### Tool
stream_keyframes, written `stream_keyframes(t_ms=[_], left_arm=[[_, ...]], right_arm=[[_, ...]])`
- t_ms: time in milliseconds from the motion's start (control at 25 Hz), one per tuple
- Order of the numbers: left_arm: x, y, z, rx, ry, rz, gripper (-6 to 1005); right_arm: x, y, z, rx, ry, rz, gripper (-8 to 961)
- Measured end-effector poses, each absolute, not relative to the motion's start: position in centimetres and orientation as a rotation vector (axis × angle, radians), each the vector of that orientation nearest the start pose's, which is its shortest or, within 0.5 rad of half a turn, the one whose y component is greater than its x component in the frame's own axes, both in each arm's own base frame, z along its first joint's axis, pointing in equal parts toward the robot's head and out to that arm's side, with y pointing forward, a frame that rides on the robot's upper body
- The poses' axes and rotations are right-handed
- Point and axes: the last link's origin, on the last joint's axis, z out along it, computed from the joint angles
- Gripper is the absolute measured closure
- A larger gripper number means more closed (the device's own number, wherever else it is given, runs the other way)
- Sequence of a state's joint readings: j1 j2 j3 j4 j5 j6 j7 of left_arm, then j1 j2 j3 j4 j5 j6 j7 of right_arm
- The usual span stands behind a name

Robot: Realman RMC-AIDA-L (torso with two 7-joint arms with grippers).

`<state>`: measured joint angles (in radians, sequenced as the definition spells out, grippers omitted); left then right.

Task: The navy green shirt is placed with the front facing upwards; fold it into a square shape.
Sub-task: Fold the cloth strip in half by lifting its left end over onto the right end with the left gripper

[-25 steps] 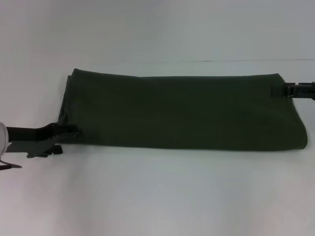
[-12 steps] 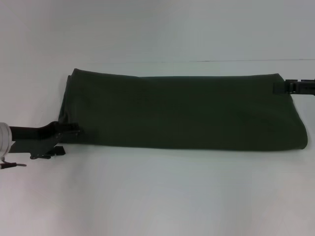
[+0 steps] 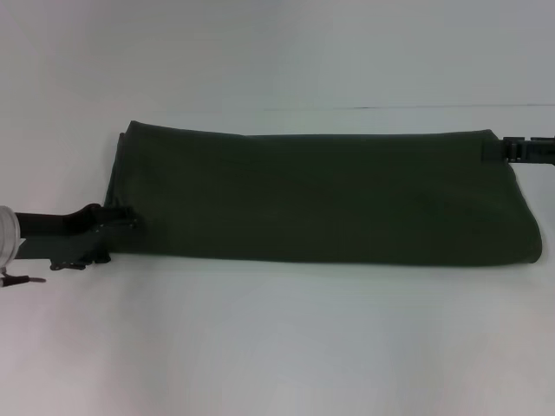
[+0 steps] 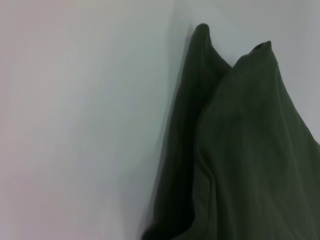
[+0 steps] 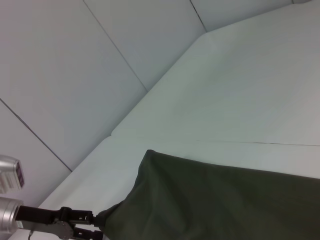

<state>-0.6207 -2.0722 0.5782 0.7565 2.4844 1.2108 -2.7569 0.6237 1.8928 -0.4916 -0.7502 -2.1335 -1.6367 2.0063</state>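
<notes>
The navy green shirt (image 3: 321,195) lies as a long plain dark-green band across the white table, with no lettering showing. My left gripper (image 3: 128,225) is at the band's near left corner, open against the cloth. It also shows in the right wrist view (image 5: 92,225), touching that corner. My right gripper (image 3: 487,149) is at the far right corner, open above the cloth edge. The left wrist view shows the shirt (image 4: 250,150) bunched into two peaks. The right wrist view shows the shirt (image 5: 215,200) stretching away toward the left arm.
The white table (image 3: 277,347) stretches wide in front of the shirt. It goes on well behind the shirt. A seam line in the table surface (image 5: 225,142) runs along the shirt's far side.
My left gripper has shifted a little away from me at the near left corner. My right gripper has edged slightly farther back. The shirt's outline is almost unchanged.
</notes>
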Motion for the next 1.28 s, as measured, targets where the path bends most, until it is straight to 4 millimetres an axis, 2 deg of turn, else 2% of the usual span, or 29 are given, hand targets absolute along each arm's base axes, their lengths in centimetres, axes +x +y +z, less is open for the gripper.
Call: stream_keyframes(t_ms=[520, 1280], left_arm=[[-31.3, 38.1, 2.6, 2.267, 2.735, 0.548, 125], [-30.0, 40.1, 2.8, 2.395, 2.669, 0.603, 127]], right_arm=[[27.1, 37.2, 11.2, -2.443, 1.234, 0.687, 38], [27.2, 37.2, 11.4, -2.429, 1.236, 0.703, 37]])
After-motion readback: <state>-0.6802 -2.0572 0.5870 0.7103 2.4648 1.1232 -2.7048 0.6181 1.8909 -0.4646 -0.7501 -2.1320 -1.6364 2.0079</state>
